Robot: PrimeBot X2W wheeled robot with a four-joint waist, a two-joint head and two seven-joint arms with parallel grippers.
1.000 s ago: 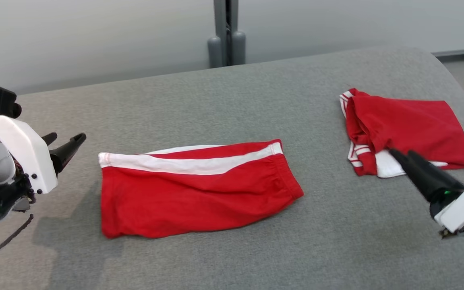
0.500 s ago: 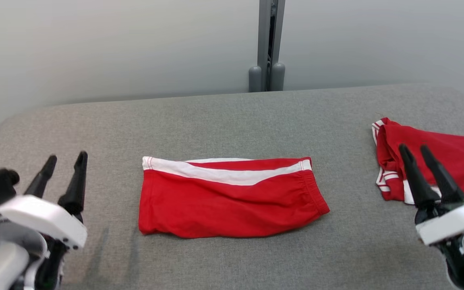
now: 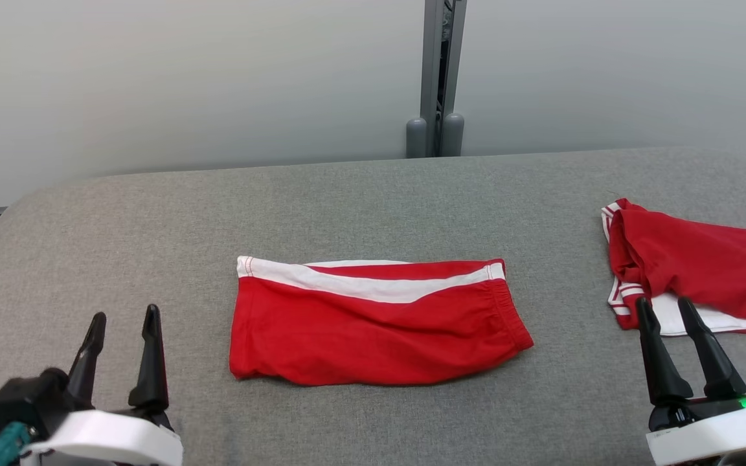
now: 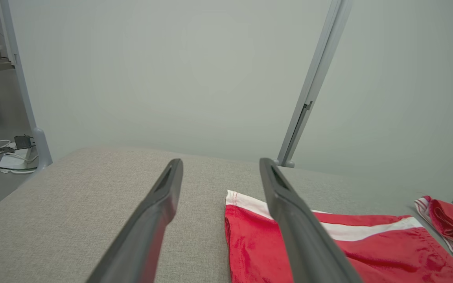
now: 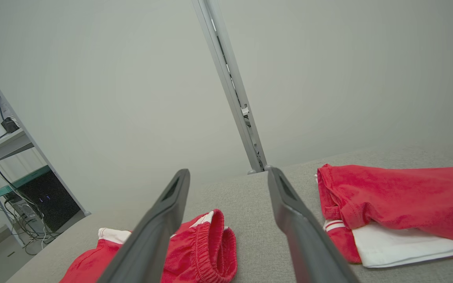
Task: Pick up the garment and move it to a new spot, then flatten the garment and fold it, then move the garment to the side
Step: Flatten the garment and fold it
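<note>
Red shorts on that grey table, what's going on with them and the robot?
Nothing is being held right now. The red shorts lie flat, apparently folded, in the middle of the grey table. The left gripper and right gripper hang open and empty at the near edge. A second red garment lies at the far right.

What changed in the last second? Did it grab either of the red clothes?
No. The left gripper and right gripper drew back to the lower corners, fingers now pointing up; both are open, with nothing taken or let go. The head camera also swung, so the picture shifted. The folded red shorts and the red-and-white garment lie as before on the grey surface.
</note>
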